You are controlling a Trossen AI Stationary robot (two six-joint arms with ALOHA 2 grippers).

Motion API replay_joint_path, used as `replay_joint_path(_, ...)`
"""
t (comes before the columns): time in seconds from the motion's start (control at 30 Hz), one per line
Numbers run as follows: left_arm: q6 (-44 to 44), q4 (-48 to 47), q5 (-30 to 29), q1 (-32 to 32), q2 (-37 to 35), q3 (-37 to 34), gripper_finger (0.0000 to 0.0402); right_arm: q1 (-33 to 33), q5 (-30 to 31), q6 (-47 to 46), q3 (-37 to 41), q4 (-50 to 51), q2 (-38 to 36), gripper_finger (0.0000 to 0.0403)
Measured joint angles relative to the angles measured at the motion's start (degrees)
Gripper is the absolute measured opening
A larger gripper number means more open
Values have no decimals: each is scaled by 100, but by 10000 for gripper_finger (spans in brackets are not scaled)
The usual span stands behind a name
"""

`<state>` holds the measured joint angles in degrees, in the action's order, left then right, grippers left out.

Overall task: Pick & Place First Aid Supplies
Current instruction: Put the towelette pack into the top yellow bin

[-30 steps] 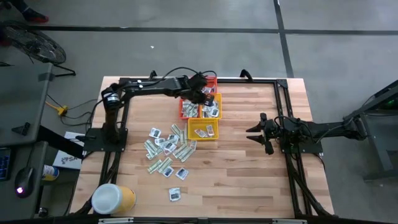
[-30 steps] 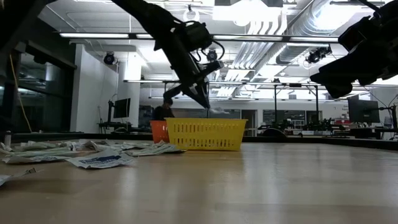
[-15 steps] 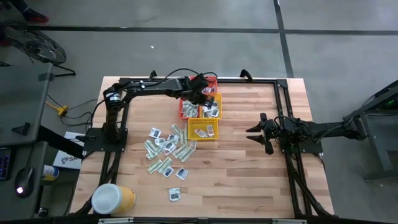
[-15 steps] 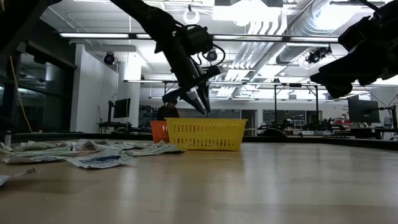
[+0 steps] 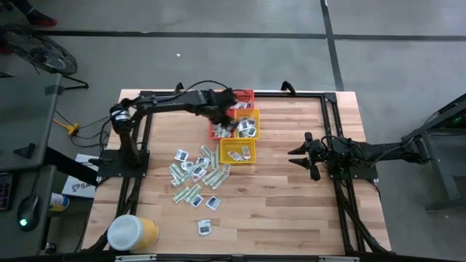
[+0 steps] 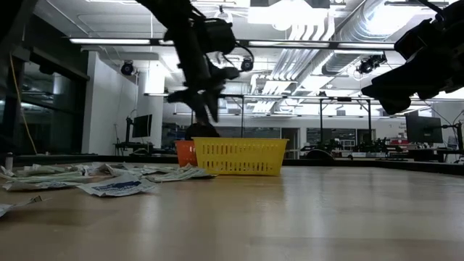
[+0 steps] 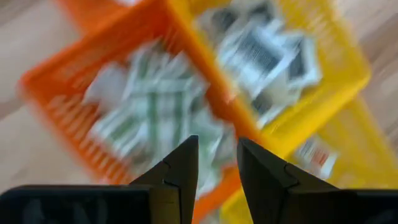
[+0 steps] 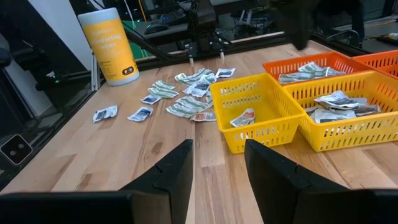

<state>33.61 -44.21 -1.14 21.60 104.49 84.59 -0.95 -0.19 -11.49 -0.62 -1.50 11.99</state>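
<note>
Left gripper (image 7: 214,171) hangs over the orange basket (image 5: 221,128), fingers slightly spread, pinching nothing.

From my remote station I see first aid packets (image 5: 195,172) scattered on the desk (image 5: 291,211) and more lying in the baskets; the right gripper (image 5: 297,156) waits well apart, fingers spread.

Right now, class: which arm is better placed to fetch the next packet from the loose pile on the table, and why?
Probably the left. The left gripper hangs open and empty over the orange basket, beside the loose packets. The right gripper waits on the table's far side, beyond the yellow baskets.
</note>
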Motion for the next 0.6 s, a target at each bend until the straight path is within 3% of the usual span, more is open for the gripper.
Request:
replay_joint_path(0.17,59,-449,49,-37,-779,-801,111,0,0,0,0,0,-2,139)
replay_joint_path(0.37,-90,-710,598,-224,-1680,-2095,111,0,-1,0,1,0,-2,139)
replay_joint_path(0.6,710,-1031,606,-374,-2252,-3216,111,0,-1,0,-1,1,-1,139)
